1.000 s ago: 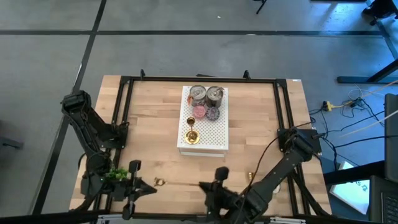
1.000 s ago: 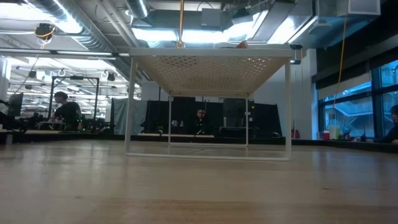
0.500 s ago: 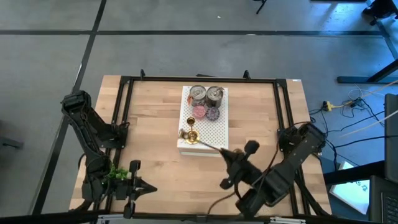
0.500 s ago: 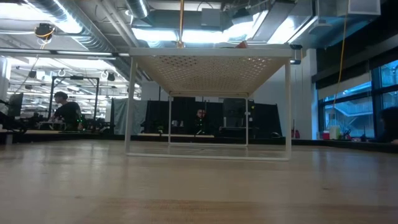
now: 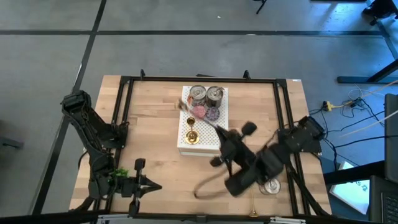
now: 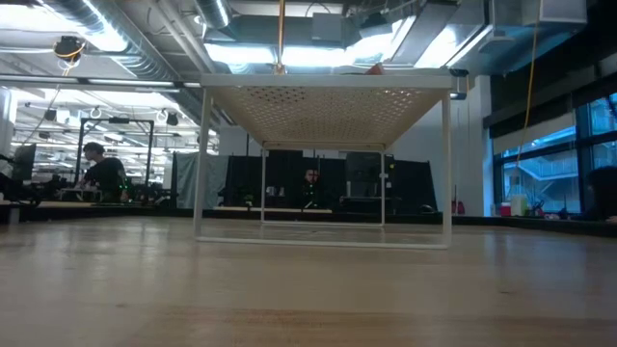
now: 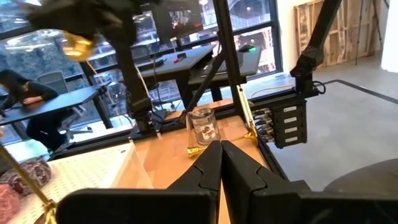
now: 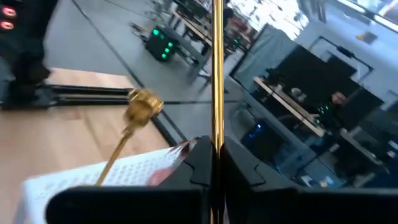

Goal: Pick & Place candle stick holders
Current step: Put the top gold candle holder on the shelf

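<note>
- Clamping a candle stick holder [image 8: 217, 62] by its thin gold stem, the right gripper [image 8: 216, 144] has its fingers pressed tight on the metal and hangs over the white perforated stand [image 5: 219, 140], at the stand's corner nearest the right arm.
- From the grip, the held holder slants across the top of the stand. Its far end [image 5: 183, 105] reaches the stand's opposite edge, on the left arm's side.
- A second candle stick holder [image 5: 191, 134] stands upright on the stand, on the half nearer the arms, with its round flared base flat on the perforated top.
- Two round silver tins [image 5: 206, 94] sit side by side at the stand's far end.
- A pink disc [image 5: 199, 111] and a purple disc [image 5: 212, 113] lie just in front of the tins, between them and the upright holder.
- The held stem passes above the discs; whether it touches them cannot be told.
- A third candle stick holder [image 5: 253, 210] is off the stand, on the wooden table [image 5: 149, 124], well apart from the stand on its right-arm side.
- A clear glass [image 7: 202, 127] stands on the table near that third holder.
- The left gripper [image 7: 219, 148] waits high over the table, well apart from the stand on the left arm's side, with its fingers pinched together on nothing.
</note>
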### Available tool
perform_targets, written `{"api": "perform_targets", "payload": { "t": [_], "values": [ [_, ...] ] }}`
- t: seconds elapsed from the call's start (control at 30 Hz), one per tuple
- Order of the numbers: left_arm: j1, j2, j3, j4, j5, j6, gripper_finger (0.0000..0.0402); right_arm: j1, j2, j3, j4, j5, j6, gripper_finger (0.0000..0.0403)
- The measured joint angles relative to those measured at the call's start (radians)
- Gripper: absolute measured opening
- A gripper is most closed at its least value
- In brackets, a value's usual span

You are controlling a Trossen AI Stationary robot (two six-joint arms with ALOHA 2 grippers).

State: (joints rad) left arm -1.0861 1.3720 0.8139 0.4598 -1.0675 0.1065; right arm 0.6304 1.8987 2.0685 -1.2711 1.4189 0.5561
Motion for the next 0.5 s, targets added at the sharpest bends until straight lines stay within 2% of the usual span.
{"api": "perform_targets", "payload": {
  "t": [0.07, 0.13, 0.3, 0.43, 0.5],
  "values": [
    [0.007, 0.0, 0.0, -0.012, 0.016, -0.009, 0.0005, -0.04, -0.006, 0.004, 0.103, -0.043, -0.133, 0.0015],
    [0.014, 0.0, 0.0, -0.024, 0.019, -0.021, 0.0003, -0.077, -0.006, 0.003, 0.243, -0.13, -0.296, 0.0015],
    [0.016, 0.0, 0.0, -0.057, 0.023, -0.052, 0.0003, -0.117, -0.006, 0.003, 0.592, -0.518, -0.69, 0.0015],
    [0.009, 0.0, 0.0, -0.069, 0.023, -0.07, 0.0005, -0.108, -0.029, 0.003, 0.738, -0.633, -0.797, 0.0015],
    [0.003, 0.0, 0.0, -0.068, 0.023, -0.072, 0.0003, -0.102, -0.06, 0.003, 0.773, -0.726, -0.804, 0.0015]
  ]
}}
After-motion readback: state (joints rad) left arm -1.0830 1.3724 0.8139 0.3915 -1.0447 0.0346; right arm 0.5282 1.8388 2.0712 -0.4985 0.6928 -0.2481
